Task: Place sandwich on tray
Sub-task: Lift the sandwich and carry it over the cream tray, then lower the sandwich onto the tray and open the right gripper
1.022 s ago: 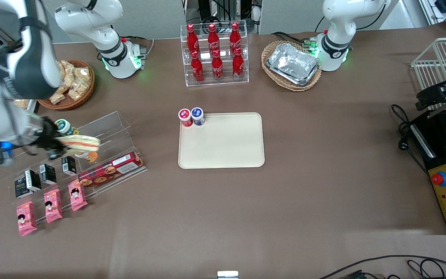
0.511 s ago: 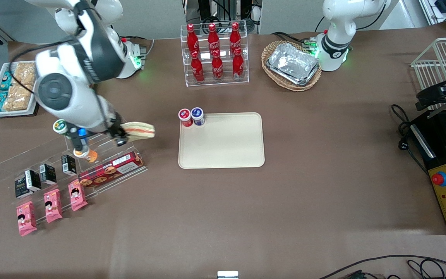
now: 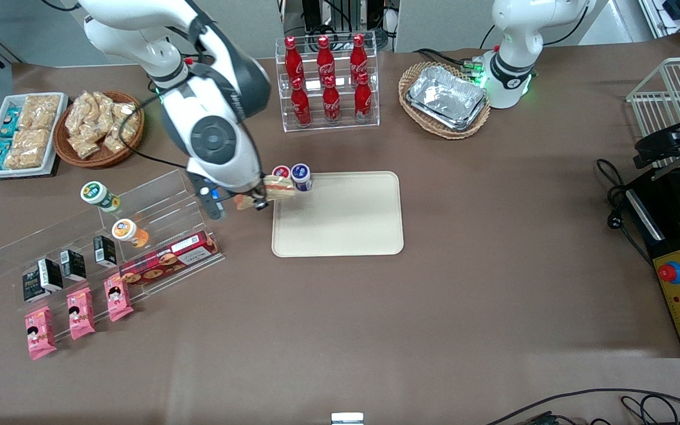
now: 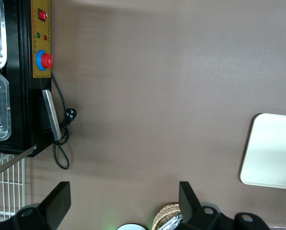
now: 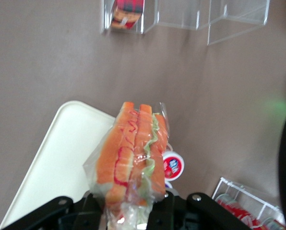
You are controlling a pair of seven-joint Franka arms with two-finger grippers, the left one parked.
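1. Hanging in the air, the sandwich (image 3: pixel 275 190) is clamped by the hand (image 3: pixel 255 199) at its wrapped end; filling stripes of orange, red and green face the wrist camera (image 5: pixel 133 163).
2. Position: over the tray's (image 3: pixel 346 224) edge at the working arm's end, clear of its surface. Hand (image 5: pixel 133 215) clenched on the wrapper.
3. Two small capped cups, one red (image 3: pixel 281 175), one blue (image 3: pixel 301 176), stand at the tray corner, just beside the sandwich.
4. Tray otherwise bare, flat on the brown counter (image 3: pixel 434 307).
5. Clear stepped rack (image 3: pixel 157 206) with snack boxes lies farther toward the working arm's end; pink packets (image 3: pixel 77 313) nearer the front camera.
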